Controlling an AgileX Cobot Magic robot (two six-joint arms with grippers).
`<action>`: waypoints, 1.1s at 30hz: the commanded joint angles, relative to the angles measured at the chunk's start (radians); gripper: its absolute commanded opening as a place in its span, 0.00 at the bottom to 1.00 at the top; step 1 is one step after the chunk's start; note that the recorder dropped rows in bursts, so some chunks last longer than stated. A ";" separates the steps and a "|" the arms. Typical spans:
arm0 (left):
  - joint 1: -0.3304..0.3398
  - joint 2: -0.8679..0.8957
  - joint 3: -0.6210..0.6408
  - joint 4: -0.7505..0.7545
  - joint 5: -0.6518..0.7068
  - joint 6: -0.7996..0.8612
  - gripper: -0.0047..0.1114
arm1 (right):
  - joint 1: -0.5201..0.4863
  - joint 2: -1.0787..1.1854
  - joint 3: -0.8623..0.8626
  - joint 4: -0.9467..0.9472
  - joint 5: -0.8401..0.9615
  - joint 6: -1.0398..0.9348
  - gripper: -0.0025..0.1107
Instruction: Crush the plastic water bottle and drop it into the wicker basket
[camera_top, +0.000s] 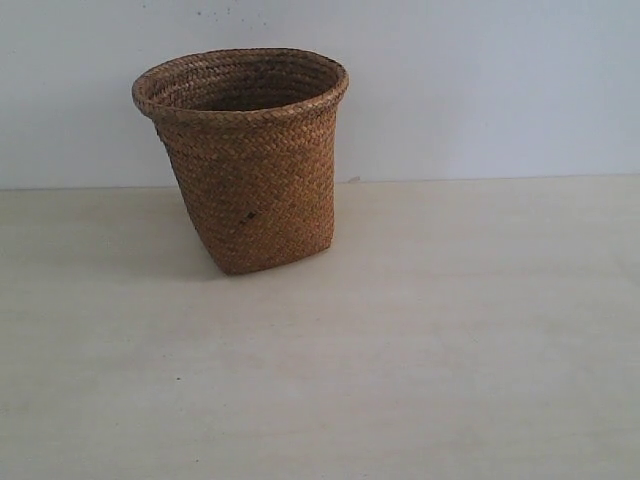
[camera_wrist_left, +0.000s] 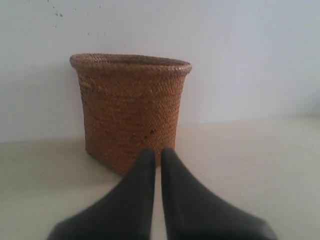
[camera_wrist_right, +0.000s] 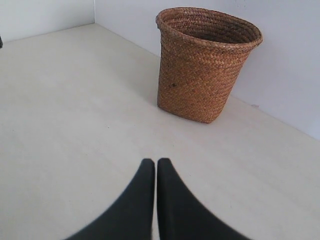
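The basket (camera_top: 255, 190) stands upright in the upper left of the exterior frame, on the pale table (camera_top: 450, 350), close to the white wall (camera_top: 480, 90) behind it. Its round rolled rim sits at the top and the weave narrows to a squarish base. A small dark spot (camera_top: 249, 213) shows on the side facing the camera. Only the upper part of the inner wall can be seen past the rim. The bottom is hidden, so I cannot tell whether the bottle lies inside. No other view shows the bottle.

In the left wrist view, the left gripper (camera_wrist_left: 157, 152) points at the basket (camera_wrist_left: 130, 110). Its two black fingers (camera_wrist_left: 142, 190) are pressed almost together, with only a thin slit between them and nothing in it. The tips overlap the basket's lower wall in the picture. The view is soft, so whether they are near it or well apart is hard to judge.

In the right wrist view, the right gripper (camera_wrist_right: 156, 162) has its jaws closed in the same way, tips nearly touching and holding nothing. It hangs over bare table, well apart from the basket (camera_wrist_right: 200, 75), which stands ahead of it beside the wall.

Neither arm appears in the exterior frame.
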 joint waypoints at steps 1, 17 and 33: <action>-0.001 -0.004 0.015 -0.013 0.035 -0.007 0.07 | -0.001 -0.002 0.005 -0.002 -0.004 -0.001 0.02; 0.333 -0.004 0.015 0.006 0.229 -0.002 0.07 | -0.001 -0.002 0.005 0.000 -0.004 -0.001 0.02; 0.423 -0.004 0.015 0.003 0.235 0.178 0.07 | -0.001 -0.002 0.005 0.000 -0.004 -0.001 0.02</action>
